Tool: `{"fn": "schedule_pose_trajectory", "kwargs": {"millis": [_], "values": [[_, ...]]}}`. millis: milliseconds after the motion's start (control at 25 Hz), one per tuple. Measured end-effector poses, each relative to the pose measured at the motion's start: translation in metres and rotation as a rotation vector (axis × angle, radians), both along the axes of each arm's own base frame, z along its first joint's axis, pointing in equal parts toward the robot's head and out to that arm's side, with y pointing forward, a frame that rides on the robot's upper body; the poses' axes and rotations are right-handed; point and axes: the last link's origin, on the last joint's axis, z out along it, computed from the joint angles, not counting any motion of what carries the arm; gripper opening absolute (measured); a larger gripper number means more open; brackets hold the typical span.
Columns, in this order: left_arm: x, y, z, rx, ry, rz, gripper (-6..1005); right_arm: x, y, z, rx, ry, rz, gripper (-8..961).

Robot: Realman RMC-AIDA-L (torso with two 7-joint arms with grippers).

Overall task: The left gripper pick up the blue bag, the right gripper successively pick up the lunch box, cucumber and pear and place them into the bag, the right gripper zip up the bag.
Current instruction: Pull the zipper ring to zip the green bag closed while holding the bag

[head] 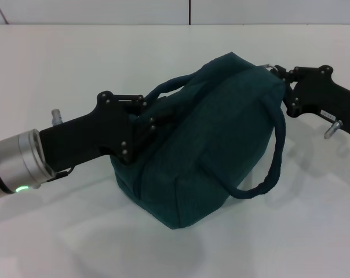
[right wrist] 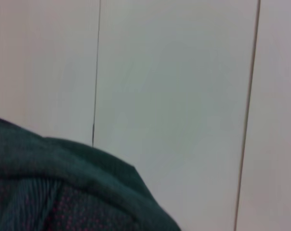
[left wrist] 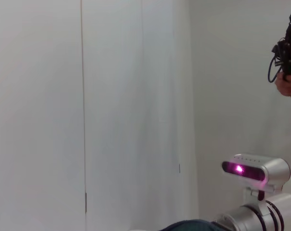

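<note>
Looking at the head view first, the dark teal fabric bag with rope handles (head: 210, 145) sits on the white counter (head: 76, 69), bulging and seemingly closed along the top. No lunch box, cucumber or pear in sight, so my guess is they're inside and we're at the zipping step. The left claw (head: 149, 121) is pressed into the bag's near end, looks clamped on fabric by the handle. The right claw (head: 279, 78) is at the far top corner, right where a small metal pull shows; can't tell its fingers.

Left wrist view: wall, the right arm's wrist camera (left wrist: 254, 171), a person's hand holding a black device, and a bit of teal fabric at the bottom.

Right wrist view: teal fabric filling the corner (right wrist: 63, 187), so that claw is right on the bag.

Next move probably needs the pull run fully home.
</note>
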Motion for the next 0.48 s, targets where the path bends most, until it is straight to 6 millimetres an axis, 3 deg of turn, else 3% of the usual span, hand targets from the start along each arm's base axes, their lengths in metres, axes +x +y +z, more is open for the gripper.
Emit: {"fn": "schedule_pose_trajectory", "kwargs": {"millis": [480], "values": [[0.000, 0.004, 0.003, 0.018, -0.010, 0.009, 164, 0.012, 0.003, -0.006, -0.006, -0.067, -0.067, 19]]}}
